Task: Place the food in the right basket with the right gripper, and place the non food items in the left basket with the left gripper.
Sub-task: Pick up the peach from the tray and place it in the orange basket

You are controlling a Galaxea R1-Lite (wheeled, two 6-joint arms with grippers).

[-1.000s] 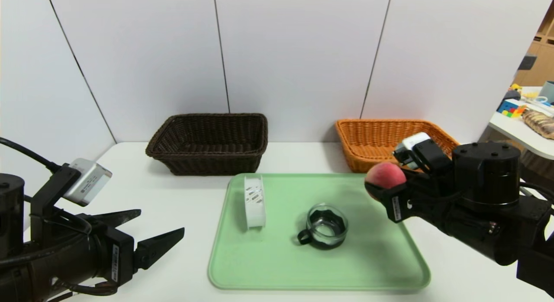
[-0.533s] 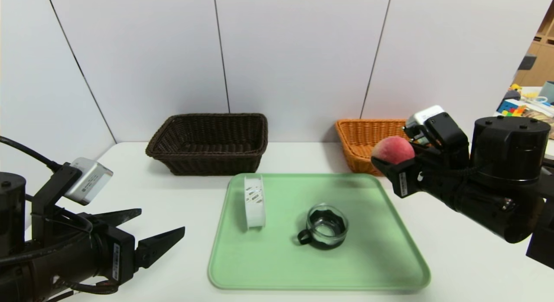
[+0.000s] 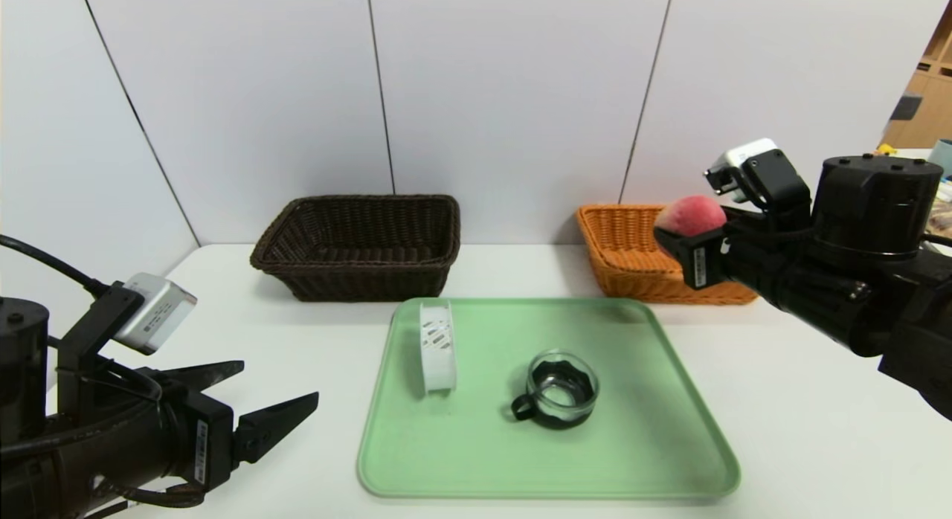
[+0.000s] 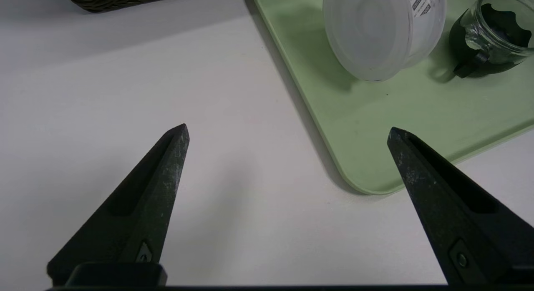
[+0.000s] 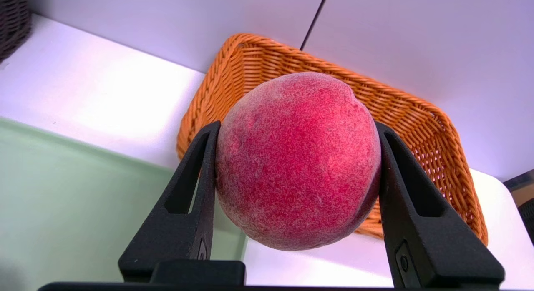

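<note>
We have our left gripper (image 4: pixel 288 132) over the white table (image 3: pixel 297 340), its pincer spread wide and released, near the green tray (image 3: pixel 483 459). Behind it, toward the wall, sits the dark brown basket (image 3: pixel 357 268). On the tray's left side, the white round tub stands on its edge; to its right, the glass cup (image 3: pixel 562 389) rests upright, its black handle pointing to the left. Farther right, our right gripper (image 5: pixel 298 136) grasps the peach (image 5: pixel 298 161), a finger pressed to each side, and holds it up in front of the orange basket (image 3: pixel 632 281).
</note>
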